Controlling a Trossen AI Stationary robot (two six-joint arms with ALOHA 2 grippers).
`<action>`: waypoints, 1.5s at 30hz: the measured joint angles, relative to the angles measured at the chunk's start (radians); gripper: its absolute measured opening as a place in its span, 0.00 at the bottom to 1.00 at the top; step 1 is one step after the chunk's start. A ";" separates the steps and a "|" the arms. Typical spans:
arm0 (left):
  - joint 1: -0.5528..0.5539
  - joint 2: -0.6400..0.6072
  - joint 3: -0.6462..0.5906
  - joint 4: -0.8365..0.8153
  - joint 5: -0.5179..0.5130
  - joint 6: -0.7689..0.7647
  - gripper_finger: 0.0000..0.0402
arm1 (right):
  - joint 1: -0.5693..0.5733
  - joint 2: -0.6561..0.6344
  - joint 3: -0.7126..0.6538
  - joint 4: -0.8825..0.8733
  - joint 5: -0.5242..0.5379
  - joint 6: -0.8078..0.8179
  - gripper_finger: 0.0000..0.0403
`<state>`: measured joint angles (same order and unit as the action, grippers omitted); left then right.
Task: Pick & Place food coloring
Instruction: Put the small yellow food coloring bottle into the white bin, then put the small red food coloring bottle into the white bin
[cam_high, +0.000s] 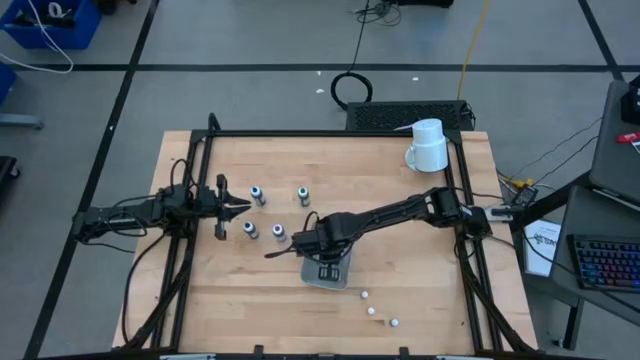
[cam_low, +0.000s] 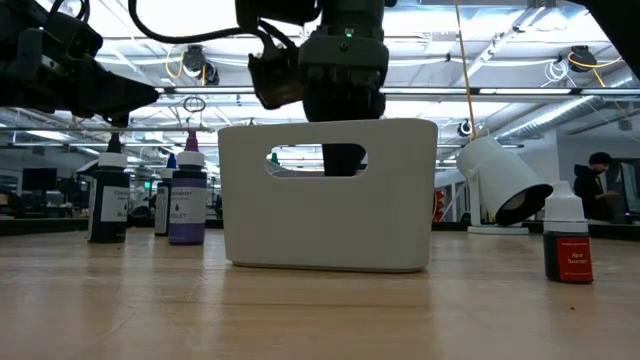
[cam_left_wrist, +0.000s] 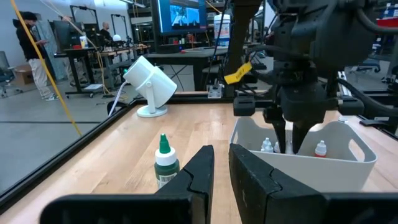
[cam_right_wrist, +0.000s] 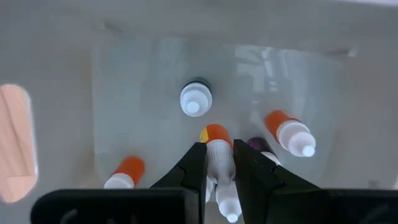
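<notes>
One bottle (cam_right_wrist: 217, 149) between right fingers (cam_right_wrist: 193, 165).

Wooden table (cam_high: 200, 300), pale planks, dark frame rails along the sides

White handled bin (cam_low: 330, 195) stands near the table's middle. Four small dropper bottles (cam_high: 257, 195) stand upright in a loose cluster left of the bin, each apart from the others. White lamp stands on its base near the far right corner. Three tiny white-capped bottles (cam_high: 371, 310) stand in a diagonal line toward the near edge, right of the bin, well apart from the cluster
</notes>
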<state>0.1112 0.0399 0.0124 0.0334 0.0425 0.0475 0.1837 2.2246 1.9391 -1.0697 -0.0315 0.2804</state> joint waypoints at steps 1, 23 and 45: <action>0.000 0.000 0.000 0.000 0.000 0.000 0.14 | 0.000 0.000 -0.006 0.007 0.000 0.003 0.12; 0.000 0.000 0.000 0.000 0.000 0.000 0.14 | 0.001 -0.002 -0.074 0.097 -0.026 0.003 0.12; 0.000 0.000 0.000 0.000 0.000 0.000 0.14 | 0.002 -0.008 -0.068 0.116 -0.026 0.022 0.27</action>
<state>0.1108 0.0399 0.0124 0.0334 0.0425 0.0479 0.1856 2.2167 1.8708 -0.9535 -0.0570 0.3022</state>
